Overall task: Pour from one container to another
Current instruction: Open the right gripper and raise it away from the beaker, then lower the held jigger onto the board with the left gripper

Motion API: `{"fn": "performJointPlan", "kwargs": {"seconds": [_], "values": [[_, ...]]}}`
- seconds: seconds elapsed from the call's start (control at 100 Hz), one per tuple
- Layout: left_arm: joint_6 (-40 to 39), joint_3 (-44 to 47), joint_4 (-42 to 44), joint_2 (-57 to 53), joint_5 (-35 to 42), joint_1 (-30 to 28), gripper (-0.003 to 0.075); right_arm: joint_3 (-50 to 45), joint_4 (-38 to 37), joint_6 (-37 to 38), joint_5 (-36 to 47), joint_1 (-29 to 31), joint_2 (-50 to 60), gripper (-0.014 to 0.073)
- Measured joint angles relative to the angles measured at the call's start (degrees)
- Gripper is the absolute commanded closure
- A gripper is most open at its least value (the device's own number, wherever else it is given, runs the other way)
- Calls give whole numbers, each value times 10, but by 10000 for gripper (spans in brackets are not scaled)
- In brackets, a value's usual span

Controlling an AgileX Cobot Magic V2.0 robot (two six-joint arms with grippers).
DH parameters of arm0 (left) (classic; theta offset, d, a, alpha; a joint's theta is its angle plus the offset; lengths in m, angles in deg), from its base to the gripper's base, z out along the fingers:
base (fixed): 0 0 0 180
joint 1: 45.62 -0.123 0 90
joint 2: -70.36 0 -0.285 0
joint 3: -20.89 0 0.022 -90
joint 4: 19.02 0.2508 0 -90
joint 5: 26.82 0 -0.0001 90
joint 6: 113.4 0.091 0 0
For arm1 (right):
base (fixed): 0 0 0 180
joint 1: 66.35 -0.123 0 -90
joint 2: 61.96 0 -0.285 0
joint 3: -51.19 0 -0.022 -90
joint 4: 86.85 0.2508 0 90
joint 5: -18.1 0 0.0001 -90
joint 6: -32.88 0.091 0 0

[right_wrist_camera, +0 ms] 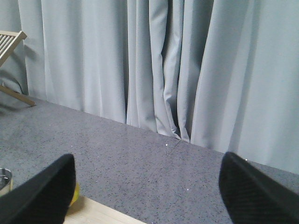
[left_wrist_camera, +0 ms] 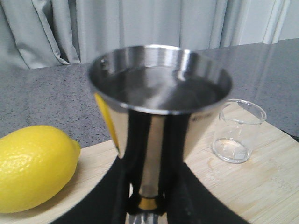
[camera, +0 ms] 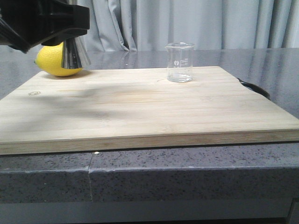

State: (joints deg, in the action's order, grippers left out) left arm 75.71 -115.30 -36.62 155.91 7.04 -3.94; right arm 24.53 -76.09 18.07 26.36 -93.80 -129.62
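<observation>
While the front view is read from left to right, these points are noted:

Left gripper (camera: pixel 70 35): seen as a black housing at the upper left of the front view. It is closed around the jigger; in the left wrist view, dark fingers (left_wrist_camera: pixel 175 140) are seen pressed to either side of the lower cone near the waist.

Jigger (left_wrist_camera: pixel 159 107): polished steel, hourglass in shape, with a gold-tinted waist. It is held upright, wide mouth up, at the far left corner of the board. Its foot is clear of the wood.

Lemon (camera: pixel 53 60): yellow, pebbled skin, oval. It is laid at the board's far left edge, just behind and beside the jigger.

Cutting board (camera: pixel 140 112): pale wood with a long grain, rectangular. It is set on a dark speckled stone counter (camera: pixel 187 172).

Beaker (camera: pixel 180 62): small, clear glass, cylindrical, with white graduation marks. It is stood upright near the far edge, right of centre, well apart from the jigger.

Right gripper (right_wrist_camera: pixel 147 196): spread wide with nothing between its black fingers; it is shown only in its own wrist view.

Room: grey pleated curtains (camera: pixel 196 23) are hung behind the counter.
</observation>
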Motion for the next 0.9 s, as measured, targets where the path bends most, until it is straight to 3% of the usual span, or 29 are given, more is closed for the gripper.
{"fn": "performJointPlan", "kwargs": {"seconds": [0.4, 0.9], "values": [[0, 0, 0, 66, 1, 0, 739, 0, 0, 0, 0, 0, 0, 25], [0, 0, 0, 70, 17, 0, 739, 0, 0, 0, 1, 0, 0, 27]]}}
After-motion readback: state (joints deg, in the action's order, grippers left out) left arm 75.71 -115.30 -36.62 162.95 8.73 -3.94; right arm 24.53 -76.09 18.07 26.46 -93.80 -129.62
